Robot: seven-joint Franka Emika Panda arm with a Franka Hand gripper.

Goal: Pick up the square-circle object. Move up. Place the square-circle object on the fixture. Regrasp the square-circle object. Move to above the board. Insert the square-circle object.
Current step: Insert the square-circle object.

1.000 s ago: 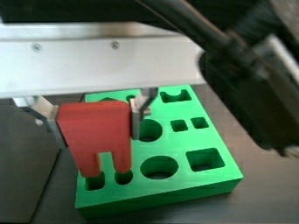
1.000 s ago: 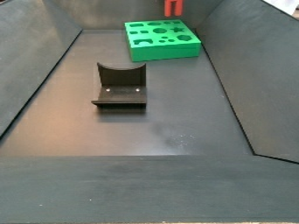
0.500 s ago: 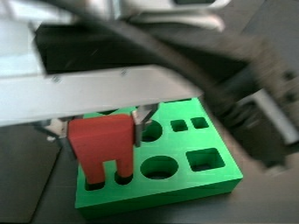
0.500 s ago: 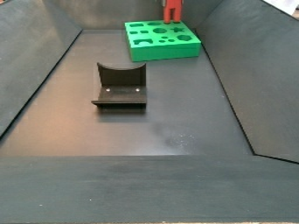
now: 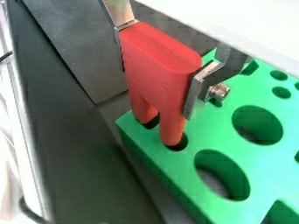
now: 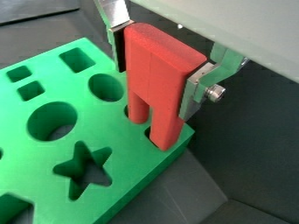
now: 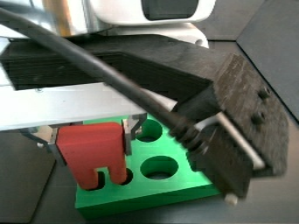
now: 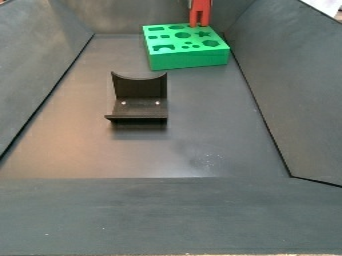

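The red square-circle object [image 5: 156,66] hangs upright, and my gripper [image 5: 162,57] is shut on its upper block, one silver finger [image 5: 201,83] on each side. Its two legs point down at a corner of the green board [image 5: 251,162], and their tips are just above cut-outs there. Both wrist views show this grip, with the gripper [image 6: 160,61] on the peg [image 6: 152,74] above the board [image 6: 47,131]. In a side view the peg [image 7: 91,150] hangs over the board [image 7: 163,188] under the gripper [image 7: 90,136]. The far side view shows only the peg [image 8: 198,10] above the board [image 8: 185,46]; the gripper is out of frame there.
The dark fixture [image 8: 136,98] stands on the bin floor, well apart from the board. Sloping dark walls [image 8: 47,95] enclose the floor. The arm's body and cable [image 7: 152,79] fill much of a side view.
The gripper has come down with the peg, so its legs are now just above the board's cut-outs. The board and fixture have not moved.
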